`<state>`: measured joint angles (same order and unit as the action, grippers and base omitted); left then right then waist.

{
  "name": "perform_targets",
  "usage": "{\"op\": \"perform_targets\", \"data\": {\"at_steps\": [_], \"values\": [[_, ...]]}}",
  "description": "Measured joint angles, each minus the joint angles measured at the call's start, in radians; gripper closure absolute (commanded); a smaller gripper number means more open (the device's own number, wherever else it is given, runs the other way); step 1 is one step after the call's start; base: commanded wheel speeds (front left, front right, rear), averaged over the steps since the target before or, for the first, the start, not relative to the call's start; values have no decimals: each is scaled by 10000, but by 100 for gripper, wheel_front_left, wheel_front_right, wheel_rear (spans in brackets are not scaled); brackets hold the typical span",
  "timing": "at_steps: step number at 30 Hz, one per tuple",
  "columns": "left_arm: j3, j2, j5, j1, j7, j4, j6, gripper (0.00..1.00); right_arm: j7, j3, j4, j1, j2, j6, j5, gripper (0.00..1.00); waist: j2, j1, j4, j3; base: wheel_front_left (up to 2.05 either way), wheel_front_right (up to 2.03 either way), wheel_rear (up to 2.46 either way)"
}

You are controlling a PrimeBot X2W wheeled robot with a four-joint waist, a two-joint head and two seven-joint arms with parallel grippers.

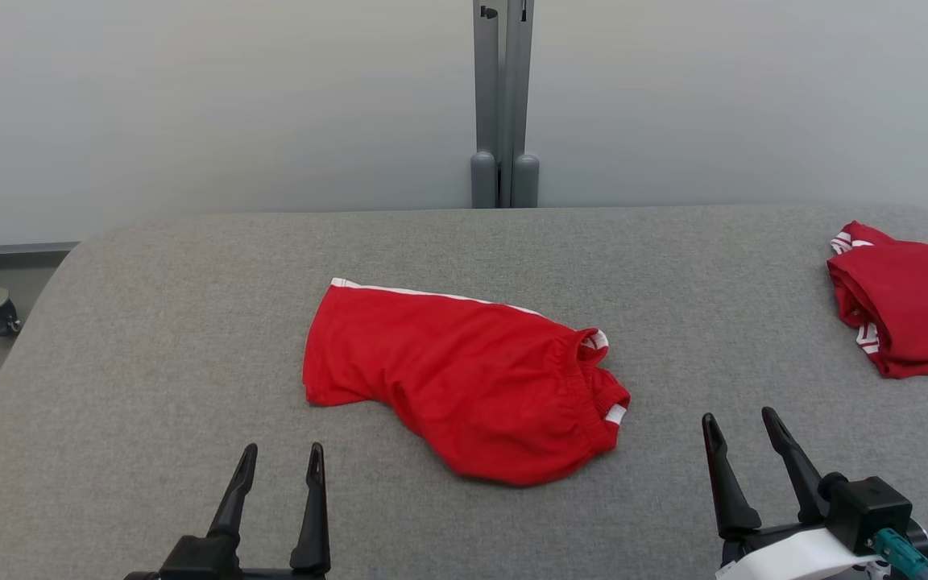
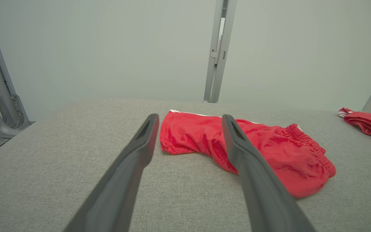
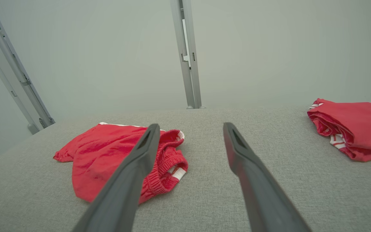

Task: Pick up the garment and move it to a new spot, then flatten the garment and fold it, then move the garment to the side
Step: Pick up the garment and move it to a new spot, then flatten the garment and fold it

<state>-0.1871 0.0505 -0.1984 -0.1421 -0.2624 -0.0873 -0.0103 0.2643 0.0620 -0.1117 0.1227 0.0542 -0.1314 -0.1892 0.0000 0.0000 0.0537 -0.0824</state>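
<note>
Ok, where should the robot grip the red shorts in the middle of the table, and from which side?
Probably the gathered waistband at the right end of the red shorts, approached from the near right by the open right gripper. The elastic bunches into a raised ridge to pinch; the leg part lies flat.

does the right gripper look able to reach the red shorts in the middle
Probably yes: the right gripper is open and near the shorts, with just grey table between them.
</note>
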Motion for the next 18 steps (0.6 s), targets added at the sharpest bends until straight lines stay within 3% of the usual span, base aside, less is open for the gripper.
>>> {"op": "perform_targets", "data": {"at_steps": [18], "values": [[-290,-2,65,186,-2,-527,-140,0,0,-125,-54,-52,-15,0,73,0,0,0,-226,12,0,0,0]]}}
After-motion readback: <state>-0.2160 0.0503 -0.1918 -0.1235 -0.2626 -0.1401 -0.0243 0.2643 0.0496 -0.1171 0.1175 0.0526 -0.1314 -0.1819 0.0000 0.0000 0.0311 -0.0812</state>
